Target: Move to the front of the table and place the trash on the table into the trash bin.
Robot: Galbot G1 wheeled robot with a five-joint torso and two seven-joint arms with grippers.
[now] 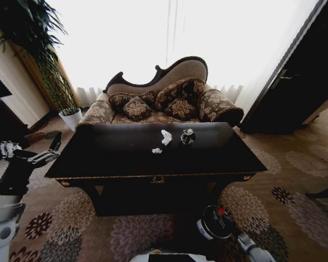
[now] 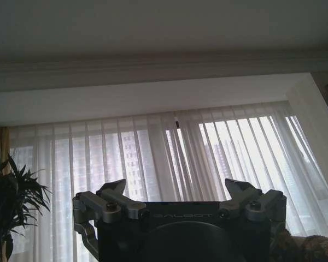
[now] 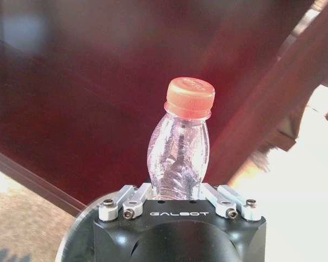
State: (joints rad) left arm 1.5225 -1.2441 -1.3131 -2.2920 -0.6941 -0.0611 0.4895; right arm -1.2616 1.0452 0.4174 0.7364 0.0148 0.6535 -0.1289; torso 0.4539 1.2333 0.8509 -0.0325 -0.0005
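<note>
Clear plastic, the red-capped bottle (image 3: 180, 147) stands clamped in the right gripper (image 3: 177, 192), low near the black table's (image 1: 126, 158) front right. Farther off, a can (image 1: 187, 136) and white paper wads (image 1: 165, 137) lie mid-table. Left gripper (image 2: 177, 192) spread, raised at left. Bottle's base hidden.

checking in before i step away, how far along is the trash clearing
Done: the robot is in front of the glossy black table. In hand: the right gripper is shut on the clear plastic bottle with a red cap, low by the table's front. Left: the small dark can and white paper wads lie on the table. The left gripper is open, raised at the table's left end.
</note>
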